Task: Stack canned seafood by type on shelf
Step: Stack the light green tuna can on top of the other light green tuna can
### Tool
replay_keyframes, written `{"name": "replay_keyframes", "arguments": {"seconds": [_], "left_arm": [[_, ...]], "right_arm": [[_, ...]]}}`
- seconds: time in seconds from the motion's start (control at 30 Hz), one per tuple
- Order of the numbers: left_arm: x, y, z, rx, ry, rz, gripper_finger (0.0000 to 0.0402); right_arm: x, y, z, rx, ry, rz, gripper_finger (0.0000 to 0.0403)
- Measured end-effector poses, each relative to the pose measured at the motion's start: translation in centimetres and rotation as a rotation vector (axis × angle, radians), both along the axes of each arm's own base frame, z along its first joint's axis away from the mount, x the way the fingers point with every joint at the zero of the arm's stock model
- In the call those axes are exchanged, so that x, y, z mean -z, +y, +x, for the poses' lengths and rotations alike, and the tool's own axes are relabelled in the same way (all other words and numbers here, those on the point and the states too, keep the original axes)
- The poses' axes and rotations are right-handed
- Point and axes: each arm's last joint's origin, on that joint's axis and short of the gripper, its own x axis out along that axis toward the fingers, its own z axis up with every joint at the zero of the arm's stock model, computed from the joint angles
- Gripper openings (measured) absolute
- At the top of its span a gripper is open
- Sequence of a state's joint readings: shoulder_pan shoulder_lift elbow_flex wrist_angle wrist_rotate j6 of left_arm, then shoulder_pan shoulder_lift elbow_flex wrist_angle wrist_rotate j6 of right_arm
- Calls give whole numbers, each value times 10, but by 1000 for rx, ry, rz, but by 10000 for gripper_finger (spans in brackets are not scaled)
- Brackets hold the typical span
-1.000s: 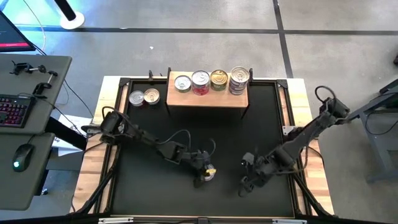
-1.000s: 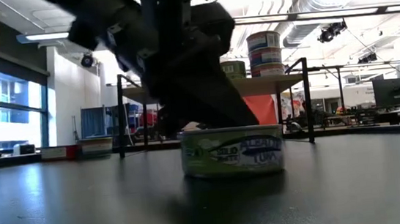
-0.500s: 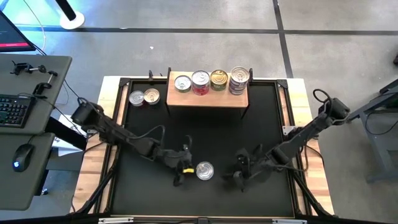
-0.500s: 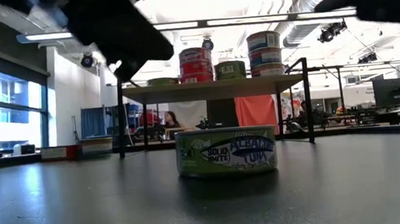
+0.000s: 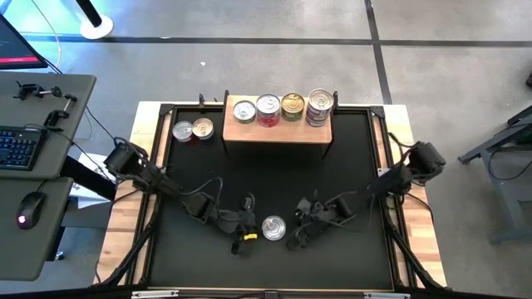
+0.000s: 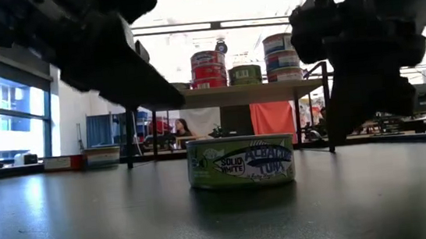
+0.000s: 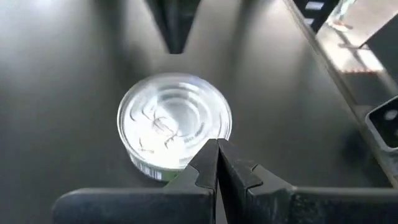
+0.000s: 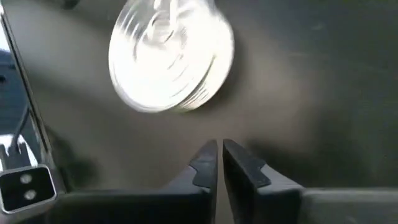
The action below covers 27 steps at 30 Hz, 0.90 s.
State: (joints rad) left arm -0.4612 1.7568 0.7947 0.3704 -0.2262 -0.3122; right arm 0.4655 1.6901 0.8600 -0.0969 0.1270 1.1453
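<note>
A silver-lidded tin of canned seafood [image 5: 273, 227] with a green and blue label [image 6: 240, 161] stands flat on the black mat, near the table's front. My left gripper [image 5: 249, 229] hovers shut just to its left, fingertips [image 7: 216, 155] near the lid's edge and raised above it. My right gripper [image 5: 295, 235], also shut [image 8: 219, 155], hovers just right of the tin. The wooden shelf [image 5: 277, 126] at the far side carries several tins [image 5: 268, 108], some of them in two stacks.
Two more tins [image 5: 192, 129] sit on the mat left of the shelf, near the far left corner. The shelf's black legs [image 6: 328, 108] stand behind the tin. Bare mat [image 5: 274, 174] lies between the shelf and both grippers.
My left gripper has left the tin, gone up and toward the table's left edge, and now hovers beside it. The tin stays upright on the mat. My right gripper has moved toward the table's left edge, up to the tin.
</note>
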Motion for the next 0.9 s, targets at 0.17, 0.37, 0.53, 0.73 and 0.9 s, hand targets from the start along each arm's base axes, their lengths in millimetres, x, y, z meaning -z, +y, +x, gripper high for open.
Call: {"name": "replay_keyframes", "arguments": {"seconds": [0.17, 0.37, 0.53, 0.73, 0.9], "left_arm": [[7, 0, 3, -27, -14, 23, 0], [15, 3, 5, -29, 6, 65, 0], [23, 5, 6, -29, 33, 85, 0], [32, 3, 9, -28, 35, 86, 0], [34, 3, 9, -30, 47, 80, 0]], "right_arm": [[6, 12, 17, -30, -3, -15, 5], [15, 20, 37, -34, 7, -36, 1], [20, 24, 45, -28, 19, -46, 0], [16, 25, 47, -19, 12, -54, 0], [15, 25, 47, -7, 17, -47, 0]]}}
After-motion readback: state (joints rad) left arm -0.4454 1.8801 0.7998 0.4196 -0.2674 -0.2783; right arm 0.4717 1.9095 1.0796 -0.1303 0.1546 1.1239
